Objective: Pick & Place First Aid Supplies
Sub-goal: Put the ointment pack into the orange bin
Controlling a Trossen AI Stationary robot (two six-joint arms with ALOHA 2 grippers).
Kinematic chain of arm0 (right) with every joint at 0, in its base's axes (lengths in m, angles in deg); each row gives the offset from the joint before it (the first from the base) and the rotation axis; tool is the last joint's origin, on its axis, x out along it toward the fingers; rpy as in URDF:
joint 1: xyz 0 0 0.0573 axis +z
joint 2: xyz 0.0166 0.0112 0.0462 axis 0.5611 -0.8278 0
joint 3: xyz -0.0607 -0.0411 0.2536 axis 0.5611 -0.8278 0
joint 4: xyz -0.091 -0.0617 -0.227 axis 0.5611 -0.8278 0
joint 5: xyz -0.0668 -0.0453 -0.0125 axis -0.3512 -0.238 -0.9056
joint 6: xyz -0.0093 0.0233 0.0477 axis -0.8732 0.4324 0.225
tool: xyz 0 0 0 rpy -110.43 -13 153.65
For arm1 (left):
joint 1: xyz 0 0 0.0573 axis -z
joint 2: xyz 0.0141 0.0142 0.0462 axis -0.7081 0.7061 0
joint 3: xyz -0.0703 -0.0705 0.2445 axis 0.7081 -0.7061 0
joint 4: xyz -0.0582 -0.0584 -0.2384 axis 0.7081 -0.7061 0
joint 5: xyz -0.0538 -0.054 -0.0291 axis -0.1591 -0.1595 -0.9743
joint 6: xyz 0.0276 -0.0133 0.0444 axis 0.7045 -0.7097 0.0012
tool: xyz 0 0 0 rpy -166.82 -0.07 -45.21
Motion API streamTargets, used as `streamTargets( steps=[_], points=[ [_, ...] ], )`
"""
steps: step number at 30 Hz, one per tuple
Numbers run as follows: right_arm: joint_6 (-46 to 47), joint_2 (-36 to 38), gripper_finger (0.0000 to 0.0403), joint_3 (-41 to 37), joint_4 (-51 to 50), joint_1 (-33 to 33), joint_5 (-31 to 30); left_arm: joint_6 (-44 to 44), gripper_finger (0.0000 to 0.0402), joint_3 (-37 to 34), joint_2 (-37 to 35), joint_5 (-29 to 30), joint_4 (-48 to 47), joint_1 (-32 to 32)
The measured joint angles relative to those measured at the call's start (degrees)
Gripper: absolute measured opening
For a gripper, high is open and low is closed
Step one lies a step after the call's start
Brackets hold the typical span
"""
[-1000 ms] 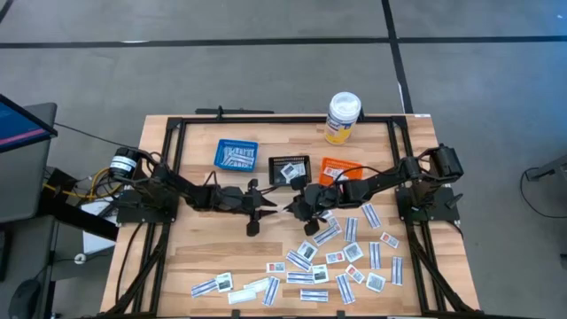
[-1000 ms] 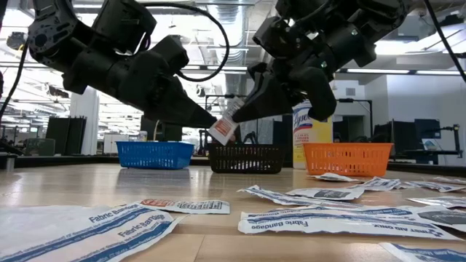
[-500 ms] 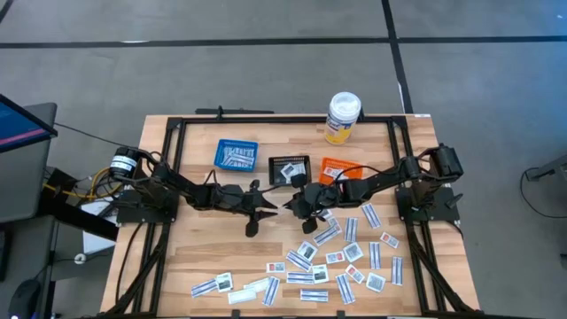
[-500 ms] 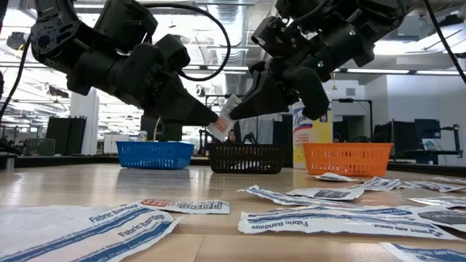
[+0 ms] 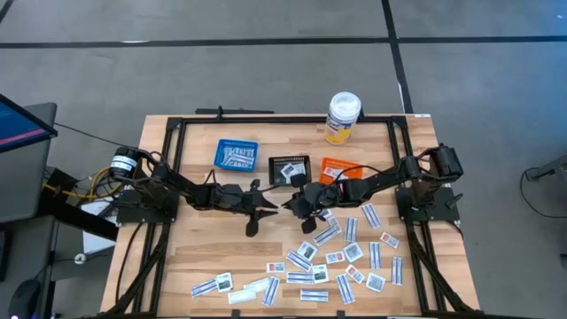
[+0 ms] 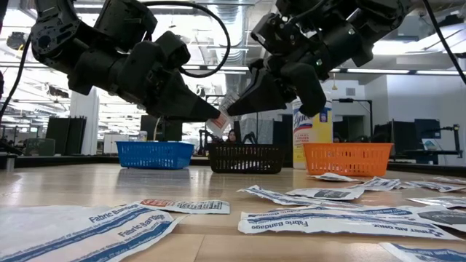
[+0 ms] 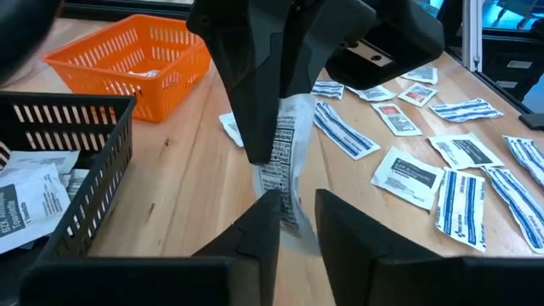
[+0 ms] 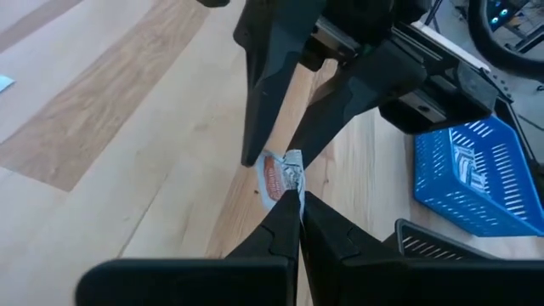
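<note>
- The right tool is pinching a small packet above the tabletop, handing over.
- The left tool, fingers parted around it, needs to clamp next, I judge.

Three baskets, one white bottle, two arms, roughly two dozen loose packets

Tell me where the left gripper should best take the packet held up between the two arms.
Grip the packet by its free end, opposite the end pinched by the right gripper. The left gripper should probably come head-on from its own side, open jaws straddling the flat faces, since the packet is thin and sticks out toward it.
</note>
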State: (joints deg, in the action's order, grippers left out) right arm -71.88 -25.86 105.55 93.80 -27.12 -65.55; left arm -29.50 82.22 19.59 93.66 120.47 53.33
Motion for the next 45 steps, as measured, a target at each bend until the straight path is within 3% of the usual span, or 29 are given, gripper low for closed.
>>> streamTargets(
  steps=[7, 13, 24, 30, 38, 45],
  points=[
    [0.01, 0.00, 0.0001, 0.05, -0.83, 0.00, -0.02, 0.00, 0.0008, 0.00, 0.00, 1.25, -0.09, 0.00],
    [2.69, 0.04, 0.0001, 0.15, -3.05, -0.16, -2.82, 0.04, 0.0013, 0.02, 0.00, 4.95, -0.09, 0.00],
    [6.32, 0.04, 0.0001, 0.13, -3.09, -1.04, -2.93, 1.95, 0.0008, 0.02, 0.00, 5.66, -0.11, -0.02],
    [8.21, 0.83, 0.0001, 0.02, -4.27, -0.48, -11.17, 1.77, 0.0015, 0.11, 0.00, 6.07, -0.03, -0.10],
    [12.19, 9.69, 0.0001, -0.04, -19.35, 1.73, -19.13, 1.75, 0.0015, -0.03, 0.00, 5.15, -0.48, 0.04],
    [33.38, 18.94, 0.0001, -0.04, -43.77, 0.77, -27.87, 1.75, 0.0016, -0.02, 0.00, 5.27, -0.52, 0.04]
  ],
)
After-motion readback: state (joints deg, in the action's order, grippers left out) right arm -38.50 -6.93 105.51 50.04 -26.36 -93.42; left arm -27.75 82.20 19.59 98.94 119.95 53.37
